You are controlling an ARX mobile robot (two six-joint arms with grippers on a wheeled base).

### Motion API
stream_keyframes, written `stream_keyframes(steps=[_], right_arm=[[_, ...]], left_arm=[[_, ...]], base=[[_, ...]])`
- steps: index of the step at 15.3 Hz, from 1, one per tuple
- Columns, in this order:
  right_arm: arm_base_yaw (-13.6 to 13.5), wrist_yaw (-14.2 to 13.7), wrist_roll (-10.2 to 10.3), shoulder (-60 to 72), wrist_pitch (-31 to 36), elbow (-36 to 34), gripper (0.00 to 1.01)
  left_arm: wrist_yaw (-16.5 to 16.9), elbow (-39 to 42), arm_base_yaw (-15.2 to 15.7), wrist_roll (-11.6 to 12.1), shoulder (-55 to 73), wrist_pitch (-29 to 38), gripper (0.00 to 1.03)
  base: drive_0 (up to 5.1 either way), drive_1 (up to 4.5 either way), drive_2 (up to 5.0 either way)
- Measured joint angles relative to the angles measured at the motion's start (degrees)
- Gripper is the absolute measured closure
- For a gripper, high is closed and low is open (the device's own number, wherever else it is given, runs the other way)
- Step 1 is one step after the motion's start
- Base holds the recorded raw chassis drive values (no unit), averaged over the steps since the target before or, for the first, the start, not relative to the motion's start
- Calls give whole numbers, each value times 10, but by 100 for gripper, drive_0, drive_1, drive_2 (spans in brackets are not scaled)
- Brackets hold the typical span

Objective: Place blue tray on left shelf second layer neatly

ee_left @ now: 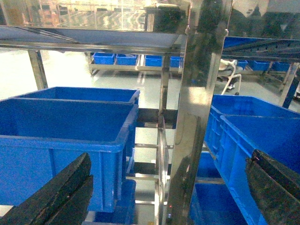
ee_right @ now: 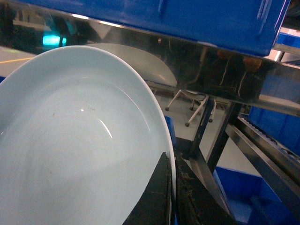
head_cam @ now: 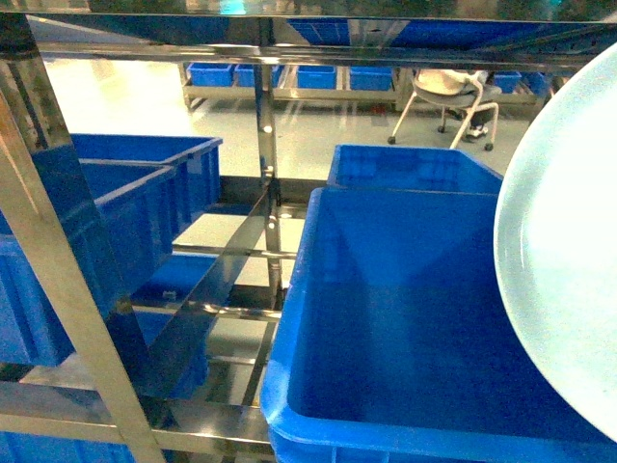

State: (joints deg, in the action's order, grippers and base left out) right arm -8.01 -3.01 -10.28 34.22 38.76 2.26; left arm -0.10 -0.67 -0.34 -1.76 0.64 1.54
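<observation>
The blue tray (ee_right: 70, 150) fills most of the right wrist view, pale and glossy, tipped steeply on edge with its hollow face to the camera. The right gripper (ee_right: 172, 197) has it by the rim: two dark fingers (ee_right: 154, 197) pinched together with the tray's edge caught between them, jaws closed down tight on it. In the head view the same tray (head_cam: 569, 251) rises as a big pale curve at the right edge, held up in the air above a large deep-blue crate (head_cam: 405, 318) (the gripper itself is out of sight there). Behind that crate sits a second one (head_cam: 415, 169), both on the right-hand rack.

Swing left and there is the left shelf second layer (head_cam: 207, 309), shiny steel crossbars between flat uprights, with more blue crates (head_cam: 106, 222) resting on it. A bright steel upright (ee_left: 197, 117) splits the left wrist view right down the middle.

The left gripper (ee_left: 168, 197) hangs low in front of the rack, its dark fingers (ee_left: 61, 197) spread wide to either side of the picture, jaws fully apart and nothing between them.

Far back across the pale floor, a white chair (head_cam: 453, 96) stands beside a low row of blue bins (head_cam: 289, 75).
</observation>
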Motion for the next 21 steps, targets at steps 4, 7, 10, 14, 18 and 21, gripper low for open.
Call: stream_keyframes(steps=[4, 7, 10, 14, 18, 21], right_arm=[[-3, -6, -9, 161, 156, -14, 99], [3, -5, -9, 246, 227, -14, 99], [30, 2, 0, 360, 331, -9, 99], [43, 14, -4, 513, 347, 42, 99], [37, 20, -16, 574, 351, 89, 99], [58, 27, -11, 583, 347, 116, 99]], left_arm=[[0, 0, 0, 0, 0, 0, 5], [0, 0, 0, 0, 0, 0, 5], [0, 0, 0, 0, 0, 0, 5], [0, 0, 0, 0, 0, 0, 5], [0, 0, 0, 0, 0, 0, 5], [0, 0, 0, 0, 0, 0, 5]], base=[[0, 0, 0], [0, 0, 0], [0, 0, 0], [0, 0, 0], [0, 0, 0], [0, 0, 0]])
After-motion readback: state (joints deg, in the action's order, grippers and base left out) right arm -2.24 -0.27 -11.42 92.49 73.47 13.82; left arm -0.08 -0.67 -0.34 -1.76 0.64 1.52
